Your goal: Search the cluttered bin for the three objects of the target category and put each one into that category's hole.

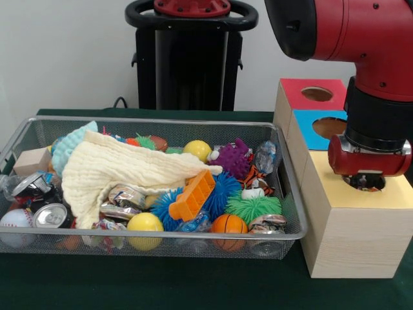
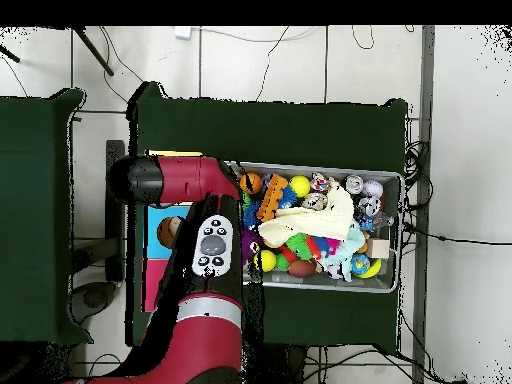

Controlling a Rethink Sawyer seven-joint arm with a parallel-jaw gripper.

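The gripper (image 1: 365, 181) is hanging straight down over the yellow-topped box (image 1: 352, 226), its lower end sitting right at the round hole (image 1: 364, 184) in that box's top. Whether it is spread, closed or carrying anything cannot be told: the red wrist housing is covering the hole and hiding the tips. Above it, the black forearm section is rising nearly upright into a bulky red elbow (image 1: 342, 32) that is filling the upper right of the front view. In the overhead view the arm (image 2: 200, 250) is reaching from the picture's bottom up over the row of boxes, bending sideways at the top and covering most of them.

Behind the yellow-topped box, the blue-topped box (image 1: 316, 132) and the red-topped box (image 1: 310, 93) are standing in a line, each showing its own round hole.

Just beside the boxes, the wire-mesh bin (image 1: 161, 237) is lying on the dark green table (image 1: 193, 284), crowded with things. A large cream cloth (image 1: 113, 171) is draping across its middle, with an orange plastic block (image 1: 192, 196) leaning on its edge. Around these are lying blue (image 1: 222, 194), green (image 1: 253, 208) and purple (image 1: 233, 157) spiky balls, two yellow balls (image 1: 145, 223), a small basketball (image 1: 229, 224), crushed cans (image 1: 50, 215), a baseball (image 1: 16, 218) and a wooden block (image 1: 31, 161). A patterned cloth bundle (image 1: 257, 175) with orange and dark patches is peeking out near the purple ball; other bundles cannot be made out with certainty.
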